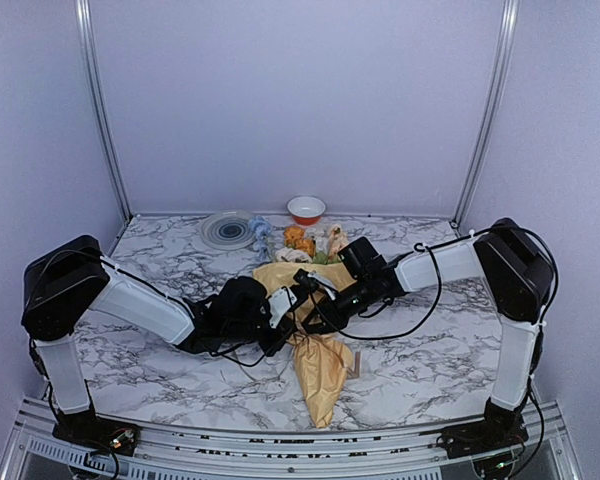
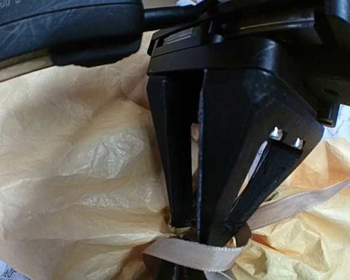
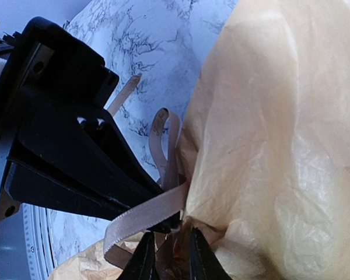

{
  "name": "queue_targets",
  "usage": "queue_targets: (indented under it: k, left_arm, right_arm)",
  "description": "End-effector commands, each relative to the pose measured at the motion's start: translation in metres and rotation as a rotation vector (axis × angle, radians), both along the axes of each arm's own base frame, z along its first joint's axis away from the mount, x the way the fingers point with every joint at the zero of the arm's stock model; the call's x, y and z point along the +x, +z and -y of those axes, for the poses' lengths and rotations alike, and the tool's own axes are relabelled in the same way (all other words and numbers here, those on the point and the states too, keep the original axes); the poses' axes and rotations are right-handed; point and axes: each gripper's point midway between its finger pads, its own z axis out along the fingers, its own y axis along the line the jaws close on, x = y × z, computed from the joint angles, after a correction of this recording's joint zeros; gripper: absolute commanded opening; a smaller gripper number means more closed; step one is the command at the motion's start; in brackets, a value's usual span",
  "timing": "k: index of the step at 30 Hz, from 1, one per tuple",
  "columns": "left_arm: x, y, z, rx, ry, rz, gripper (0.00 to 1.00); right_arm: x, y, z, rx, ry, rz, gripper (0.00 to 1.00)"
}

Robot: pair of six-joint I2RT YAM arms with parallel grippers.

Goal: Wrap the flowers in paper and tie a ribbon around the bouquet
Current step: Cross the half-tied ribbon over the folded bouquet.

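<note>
Pointed end nearest the lens, the bouquet (image 1: 320, 370) lies lengthwise on the marbled desk (image 1: 450, 350), flowers (image 1: 300, 242) toward the frame's top. From the left, the left hand (image 1: 288, 306) is pressed together at its waist, against the ribbon (image 2: 192, 255). From the right, the right hand (image 3: 170, 263) meets it there, fingers slightly parted about the strand, grip unclear. Tightening would likely mean pulling across that long axis.
</note>
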Motion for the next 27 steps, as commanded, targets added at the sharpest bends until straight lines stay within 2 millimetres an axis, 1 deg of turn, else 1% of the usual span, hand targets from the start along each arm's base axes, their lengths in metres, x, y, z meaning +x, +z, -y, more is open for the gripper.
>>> queue_targets:
  k: [1, 3, 9, 11, 15, 16, 21, 25, 26, 27]
  left_arm:
    - [0.003, 0.007, 0.009, -0.034, -0.014, 0.004, 0.0]
    - [0.004, 0.008, 0.009, -0.035, -0.01, 0.005, 0.0]
    - [0.006, 0.009, 0.008, -0.04, 0.005, 0.012, 0.0]
    - [0.006, 0.009, 0.008, -0.043, 0.006, 0.012, 0.0]
    - [0.005, 0.011, 0.009, -0.053, 0.001, 0.011, 0.0]
    - [0.005, 0.011, 0.009, -0.053, 0.001, 0.01, 0.0]
    - [0.005, 0.011, 0.005, -0.054, 0.01, 0.016, 0.0]
    - [0.004, 0.013, 0.001, -0.054, 0.02, 0.022, 0.0]
    - [0.005, 0.013, 0.0, -0.051, 0.026, 0.025, 0.02]
    - [0.005, 0.013, -0.001, -0.05, 0.03, 0.028, 0.11]
  right_arm:
    - [0.008, 0.004, -0.007, 0.012, 0.008, 0.029, 0.21]
    - [0.008, 0.007, -0.009, 0.021, 0.015, 0.035, 0.21]
    - [0.0, 0.008, -0.013, 0.033, 0.051, 0.039, 0.22]
    - [-0.002, 0.009, -0.014, 0.038, 0.059, 0.037, 0.17]
    - [-0.004, 0.015, -0.015, 0.064, 0.069, 0.036, 0.02]
    - [-0.004, 0.016, -0.015, 0.068, 0.068, 0.039, 0.0]
    - [-0.004, 0.022, -0.012, 0.076, 0.059, 0.056, 0.0]
    - [0.0, 0.023, -0.006, 0.074, 0.033, 0.06, 0.0]
    - [0.001, 0.024, -0.005, 0.076, 0.026, 0.063, 0.0]
    - [0.002, 0.024, -0.003, 0.075, 0.017, 0.062, 0.0]
